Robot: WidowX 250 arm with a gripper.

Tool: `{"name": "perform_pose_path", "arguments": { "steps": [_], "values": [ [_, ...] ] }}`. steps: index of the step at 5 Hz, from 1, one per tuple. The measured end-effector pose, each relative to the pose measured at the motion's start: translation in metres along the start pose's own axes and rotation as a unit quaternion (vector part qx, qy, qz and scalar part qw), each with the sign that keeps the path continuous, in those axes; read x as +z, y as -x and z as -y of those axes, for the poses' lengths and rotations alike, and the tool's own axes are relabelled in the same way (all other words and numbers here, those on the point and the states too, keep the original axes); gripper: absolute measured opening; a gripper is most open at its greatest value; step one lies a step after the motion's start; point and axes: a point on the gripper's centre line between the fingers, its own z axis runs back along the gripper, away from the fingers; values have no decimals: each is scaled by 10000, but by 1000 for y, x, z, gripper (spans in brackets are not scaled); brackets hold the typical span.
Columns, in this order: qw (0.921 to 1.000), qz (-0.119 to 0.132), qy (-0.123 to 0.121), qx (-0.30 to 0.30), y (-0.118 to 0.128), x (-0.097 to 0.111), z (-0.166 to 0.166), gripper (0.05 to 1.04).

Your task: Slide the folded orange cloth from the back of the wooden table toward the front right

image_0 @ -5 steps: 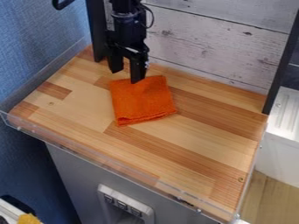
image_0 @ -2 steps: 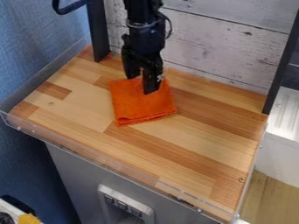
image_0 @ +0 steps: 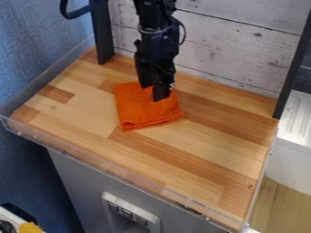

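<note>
Easy on the cloth [image_0: 144, 110]
It's flat near the wall [image_0: 234, 50], gripper [image_0: 153, 93] at its wall-side part. Can't really tell how open, or if it's holding any. I'd pinch lightly, no grinding down.

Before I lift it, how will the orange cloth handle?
Likely floppy: the orange cloth lies flat, its edges soft and uneven. Probably light, being thin fabric. May unfold when lifted: near edge shows stacked layers.
</note>
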Motion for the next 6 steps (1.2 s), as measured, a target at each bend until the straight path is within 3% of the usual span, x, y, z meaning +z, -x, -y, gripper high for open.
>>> {"name": "perform_pose_path", "arguments": {
  "steps": [1,2,3,6],
  "values": [
    [9999,-35,108,-27,0,-1,5,374],
    [9999,-31,139,-65,-1,0,7,156],
    [9998,-59,191,-92,-1,-6,8,65],
    [9994,-242,226,-90,5,-25,5,59]
  ]
}}
